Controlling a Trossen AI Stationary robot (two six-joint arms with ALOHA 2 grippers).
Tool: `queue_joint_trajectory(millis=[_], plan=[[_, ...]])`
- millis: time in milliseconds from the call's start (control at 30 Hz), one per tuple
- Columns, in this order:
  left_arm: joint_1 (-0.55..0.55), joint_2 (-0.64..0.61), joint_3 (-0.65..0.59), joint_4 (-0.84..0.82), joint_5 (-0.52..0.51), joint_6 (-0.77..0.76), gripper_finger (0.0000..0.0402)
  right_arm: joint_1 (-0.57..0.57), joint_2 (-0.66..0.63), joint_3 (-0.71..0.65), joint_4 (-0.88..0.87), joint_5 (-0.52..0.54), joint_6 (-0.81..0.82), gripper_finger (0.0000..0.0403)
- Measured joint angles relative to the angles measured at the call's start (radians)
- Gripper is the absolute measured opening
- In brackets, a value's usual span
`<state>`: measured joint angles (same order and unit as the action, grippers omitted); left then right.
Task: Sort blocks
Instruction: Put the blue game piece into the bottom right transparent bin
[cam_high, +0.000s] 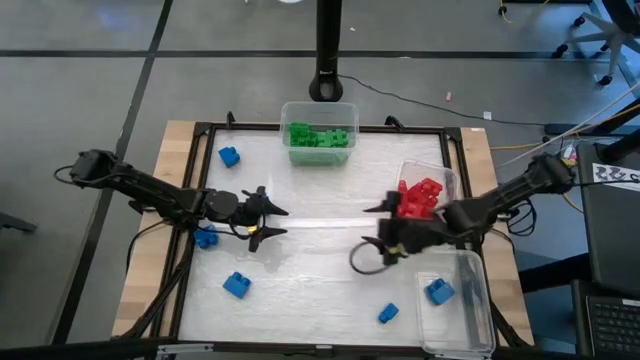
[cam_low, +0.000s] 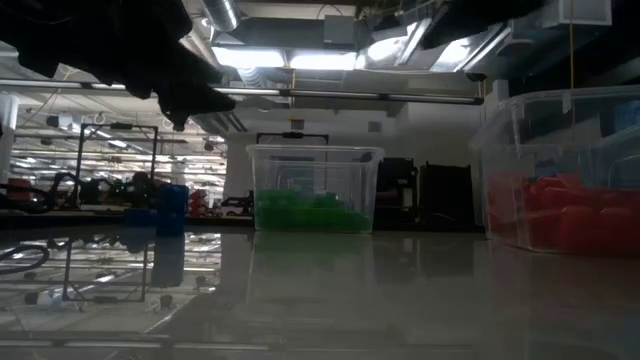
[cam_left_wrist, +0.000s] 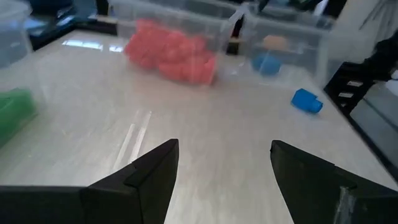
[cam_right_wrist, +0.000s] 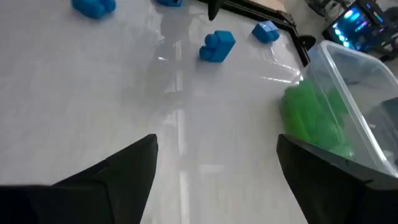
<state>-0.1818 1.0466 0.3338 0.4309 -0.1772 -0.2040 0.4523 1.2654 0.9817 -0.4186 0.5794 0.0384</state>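
Both grippers, left gripper (cam_high: 272, 221) and right gripper (cam_high: 378, 232), are hovering mid-table, fingers apart, holding nothing. Risk: arms colliding while reaching the scattered blue blocks (cam_high: 237, 285).

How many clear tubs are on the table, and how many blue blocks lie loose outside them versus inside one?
Clear tubs: 3
Loose blue blocks on the table: 5
Blue blocks in a tub: 1
Total blue blocks: 6
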Motion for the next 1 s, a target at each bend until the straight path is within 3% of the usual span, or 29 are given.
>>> queue_joint_trajectory(millis=[100, 300, 567, 667, 1000], plan=[[0.0, -0.049, 0.026, -0.15, -0.049, -0.034, 0.0244, -0.062, 0.058, 0.0, 0.11, -0.013, -0.07, 0.0328], [-0.001, -0.155, 0.089, -0.505, -0.29, -0.166, 0.0244, -0.169, 0.187, 0.0, 0.347, -0.015, -0.143, 0.0328], [0.041, -0.16, 0.093, -0.887, -0.541, -0.504, 0.0244, -0.287, 0.359, 0.0, 0.495, -0.129, -0.231, 0.0328], [0.064, -0.128, 0.092, -0.944, -0.562, -0.573, 0.0244, -0.313, 0.419, 0.0, 0.535, -0.166, -0.231, 0.0328], [0.058, 0.008, 0.095, -0.87, -0.505, -0.556, 0.0244, -0.322, 0.53, 0.0, 0.639, -0.181, -0.258, 0.0328]])
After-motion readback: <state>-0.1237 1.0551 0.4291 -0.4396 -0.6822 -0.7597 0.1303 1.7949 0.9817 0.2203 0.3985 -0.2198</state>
